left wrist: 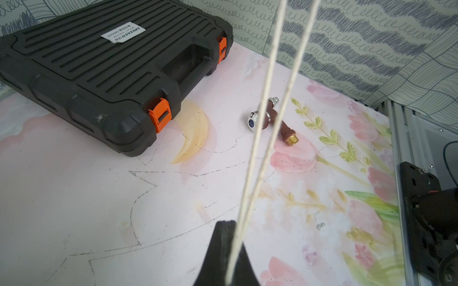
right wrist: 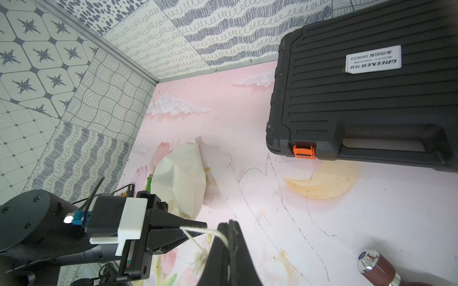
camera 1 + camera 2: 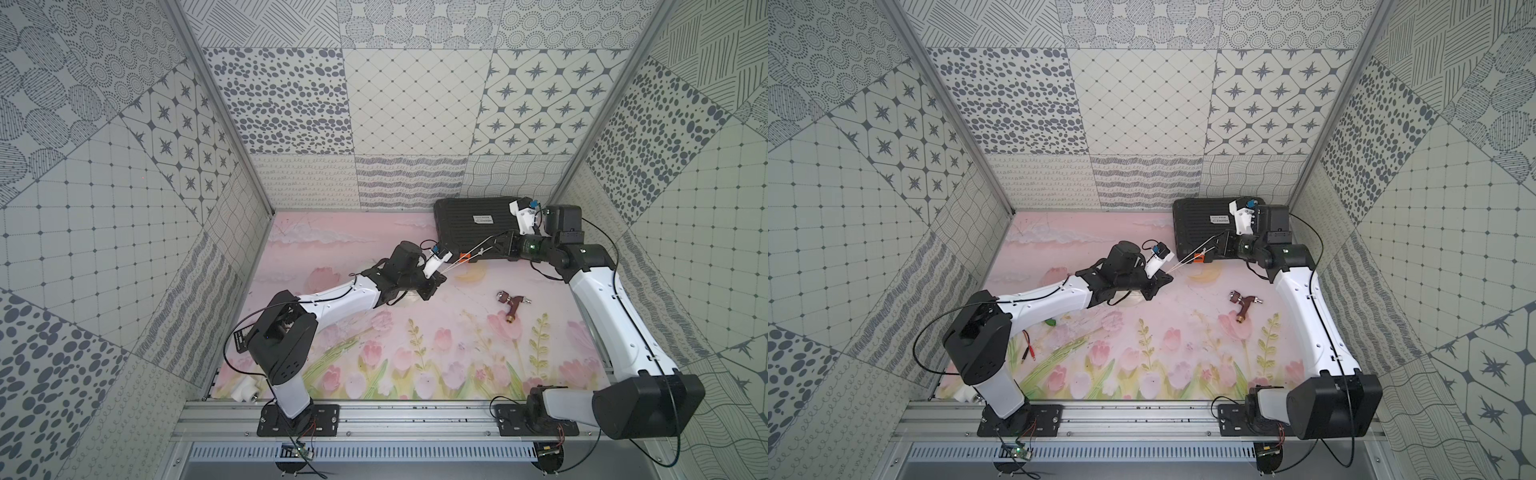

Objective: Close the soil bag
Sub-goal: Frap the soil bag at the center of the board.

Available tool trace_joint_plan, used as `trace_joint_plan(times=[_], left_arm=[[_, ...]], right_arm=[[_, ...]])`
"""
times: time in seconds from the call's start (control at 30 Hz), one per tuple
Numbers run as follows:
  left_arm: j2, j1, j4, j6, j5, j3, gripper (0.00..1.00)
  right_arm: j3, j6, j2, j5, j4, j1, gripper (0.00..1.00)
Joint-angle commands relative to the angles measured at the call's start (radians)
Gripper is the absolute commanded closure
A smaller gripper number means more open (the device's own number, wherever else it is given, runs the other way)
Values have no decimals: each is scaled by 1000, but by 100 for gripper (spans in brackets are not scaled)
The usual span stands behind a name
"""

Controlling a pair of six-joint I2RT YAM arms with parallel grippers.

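- Left pincer (image 2: 197, 226) and right pincer (image 2: 228, 226) are both clamped shut on the pale cords (image 3: 457, 262), which stretch between them.
- The soil bag (image 2: 178, 178) lies on the surface (image 2: 272, 210) just behind the left pincer, the nearer one, with its long axis seemingly pointing at it.
- The black case (image 2: 359, 99) crowds the right pincer's far side; open surface lies on the other side.
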Motion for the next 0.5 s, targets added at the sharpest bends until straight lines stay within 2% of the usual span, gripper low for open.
trace_joint_plan(times=[0.0, 0.07, 0.47], left_arm=[[46, 5, -747, 42, -137, -27, 98], [49, 5, -768, 44, -157, -24, 95], [84, 4, -859, 26, -205, -20, 93]], right_arm=[[149, 17, -31, 194, 373, -120, 100], [163, 20, -25, 194, 373, -127, 100], [169, 0, -6, 241, 360, -150, 100]])
